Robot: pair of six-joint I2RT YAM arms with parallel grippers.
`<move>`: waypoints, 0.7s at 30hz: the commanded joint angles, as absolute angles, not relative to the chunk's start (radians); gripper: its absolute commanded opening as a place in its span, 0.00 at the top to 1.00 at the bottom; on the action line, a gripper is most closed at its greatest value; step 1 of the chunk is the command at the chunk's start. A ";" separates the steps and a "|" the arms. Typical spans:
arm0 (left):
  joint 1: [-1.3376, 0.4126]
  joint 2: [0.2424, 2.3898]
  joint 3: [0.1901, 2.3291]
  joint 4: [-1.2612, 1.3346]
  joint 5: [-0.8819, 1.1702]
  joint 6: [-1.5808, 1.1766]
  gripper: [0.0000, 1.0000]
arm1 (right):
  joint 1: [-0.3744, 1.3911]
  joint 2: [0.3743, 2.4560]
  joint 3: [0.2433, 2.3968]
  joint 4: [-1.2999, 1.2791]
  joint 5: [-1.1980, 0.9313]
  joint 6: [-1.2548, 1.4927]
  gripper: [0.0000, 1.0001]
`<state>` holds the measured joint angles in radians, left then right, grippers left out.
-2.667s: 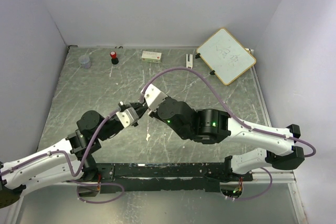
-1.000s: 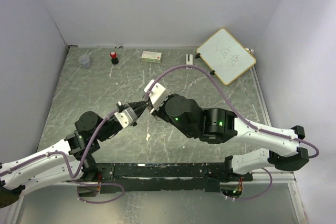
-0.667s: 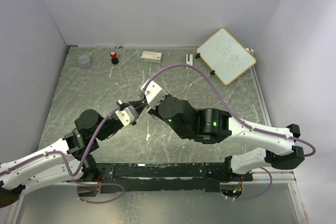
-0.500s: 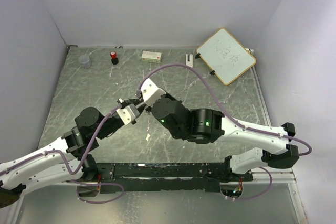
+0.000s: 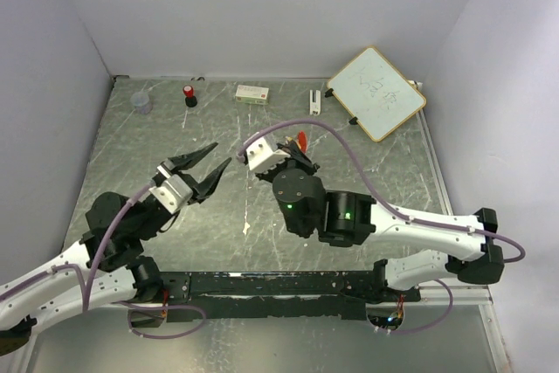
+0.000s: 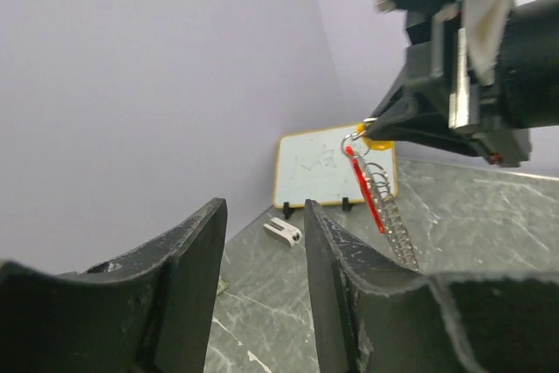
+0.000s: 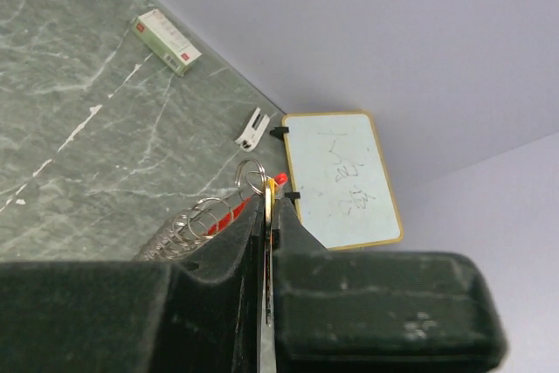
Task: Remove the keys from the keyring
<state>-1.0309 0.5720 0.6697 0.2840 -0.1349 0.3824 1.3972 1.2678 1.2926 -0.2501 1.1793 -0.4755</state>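
Keys (image 6: 364, 188) and keyring (image 6: 390, 217) dangle in the air left of the whiteboard (image 5: 376, 92), the yellow head pinched in the closed right gripper (image 7: 269, 207). Left gripper (image 5: 221, 153), farther from the whiteboard, stands parted and empty.

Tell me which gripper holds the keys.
The right gripper, pinching the yellow key; the red key and keyring dangle below. The left gripper is open and empty.
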 commanded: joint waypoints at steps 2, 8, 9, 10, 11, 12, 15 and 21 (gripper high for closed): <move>-1.027 0.553 0.647 0.362 -0.238 0.400 0.50 | 1.404 1.194 1.273 -0.102 1.134 -0.596 1.00; -1.028 0.609 0.681 0.326 -0.208 0.390 0.48 | 1.403 1.080 1.284 -0.157 0.894 -0.513 1.00; -1.027 0.617 0.687 0.324 -0.197 0.392 0.48 | 1.403 1.062 1.284 -0.168 0.857 -0.504 1.00; -1.027 0.621 0.692 0.323 -0.183 0.393 0.47 | 1.403 1.049 1.284 -0.177 0.830 -0.496 1.00; -1.028 0.624 0.698 0.323 -0.168 0.393 0.47 | 1.402 1.037 1.286 -0.192 0.799 -0.489 1.00; -1.028 0.626 0.703 0.327 -0.154 0.392 0.47 | 1.403 1.027 1.287 -0.204 0.776 -0.481 1.00; -1.028 0.618 0.711 0.358 -0.096 0.382 0.46 | 1.404 1.008 1.288 -0.228 0.723 -0.466 1.00; -1.028 0.632 0.757 0.400 0.015 0.350 0.46 | 1.403 1.001 1.291 -0.241 0.683 -0.461 1.00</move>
